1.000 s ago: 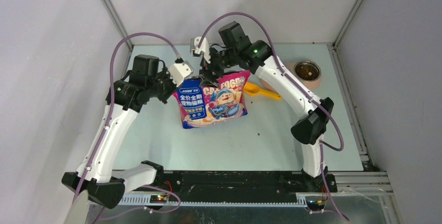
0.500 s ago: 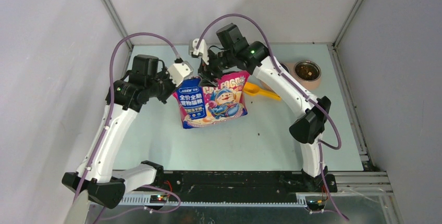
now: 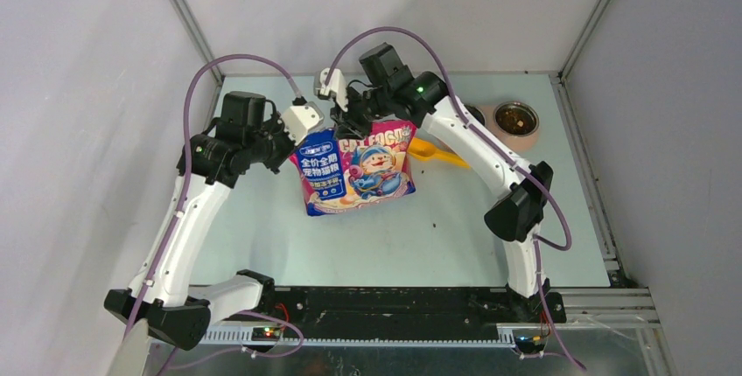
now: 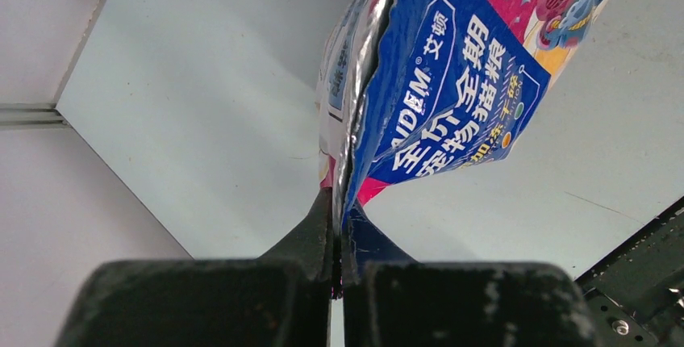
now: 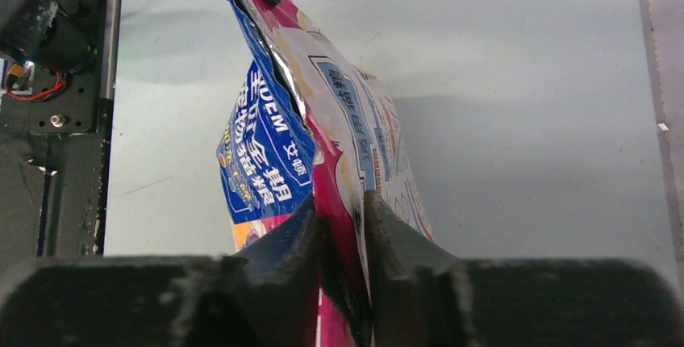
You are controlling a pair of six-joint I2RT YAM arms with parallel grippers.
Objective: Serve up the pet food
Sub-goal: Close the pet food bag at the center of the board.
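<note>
Pale green, the one table point(image 3: 420, 236) filled my overhead view, and my two arms reached in over it, the left arm point(image 3: 188, 210) and the right arm point(image 3: 490, 153) meeting above its middle. Between them hung a single glossy bag point(image 3: 354, 170), pink and blue with a cartoon figure and white lettering. Its bottom was on or just above the table; I could not tell which. The left gripper point(image 4: 335, 226) was pinched tight on the bag's top edge at the blue corner, with foil showing along the seam. The right gripper point(image 5: 343, 218) was closing on the same top edge at the pink side, one finger on each face of the bag.

At the far right of the table stood two metal bowls point(image 3: 516, 138), well apart from the bag. Behind the right arm lay one yellow scoop point(image 3: 437, 153), just beside the bag's right edge.

The pet food point(image 3: 514, 118) showed as a dark brown mass inside one bowl, too small for me to count pellets. The bag's contents were hidden.
</note>
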